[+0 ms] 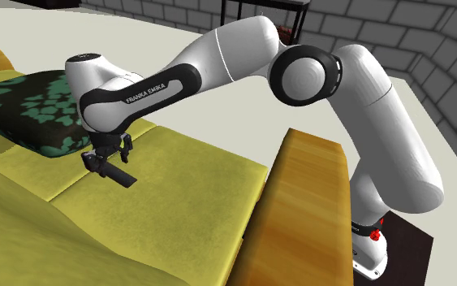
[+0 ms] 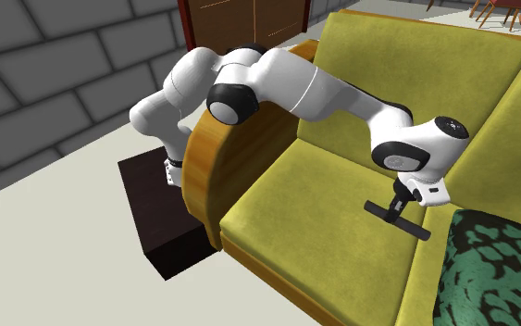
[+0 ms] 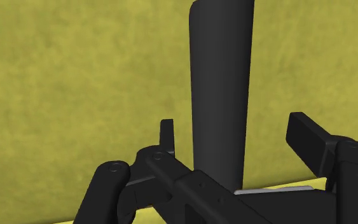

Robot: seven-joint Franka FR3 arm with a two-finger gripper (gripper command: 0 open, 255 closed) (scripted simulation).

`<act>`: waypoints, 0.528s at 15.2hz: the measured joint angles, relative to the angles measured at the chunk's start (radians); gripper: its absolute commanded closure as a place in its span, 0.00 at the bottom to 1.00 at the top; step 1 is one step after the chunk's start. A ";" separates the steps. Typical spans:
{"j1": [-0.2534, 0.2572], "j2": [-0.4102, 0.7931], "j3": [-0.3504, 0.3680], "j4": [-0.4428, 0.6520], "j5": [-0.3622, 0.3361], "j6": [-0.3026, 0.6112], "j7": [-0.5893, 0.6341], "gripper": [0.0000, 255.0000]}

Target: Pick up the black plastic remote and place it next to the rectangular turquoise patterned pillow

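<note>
Gripper (image 1: 109,159) stands open: your wrist view shows its two fingers apart on either side of the black remote (image 3: 220,89), touching neither edge. You'll find that remote low over the yellow sofa seat (image 1: 194,175), near the dark green patterned pillow (image 1: 32,110) but apart from it.

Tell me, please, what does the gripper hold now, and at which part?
Nothing is held. The gripper is open: the black remote sits between its fingers, but yellow sofa seat shows on each side of it, so neither touches.
</note>
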 measured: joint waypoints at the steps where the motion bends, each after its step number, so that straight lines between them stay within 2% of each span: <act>1: 0.000 0.000 0.000 0.000 0.000 0.000 0.000 0.00; 4: 0.000 0.000 0.000 0.000 0.000 0.000 0.000 0.00; 8: -0.007 -0.052 0.010 0.017 0.012 -0.067 -0.005 0.00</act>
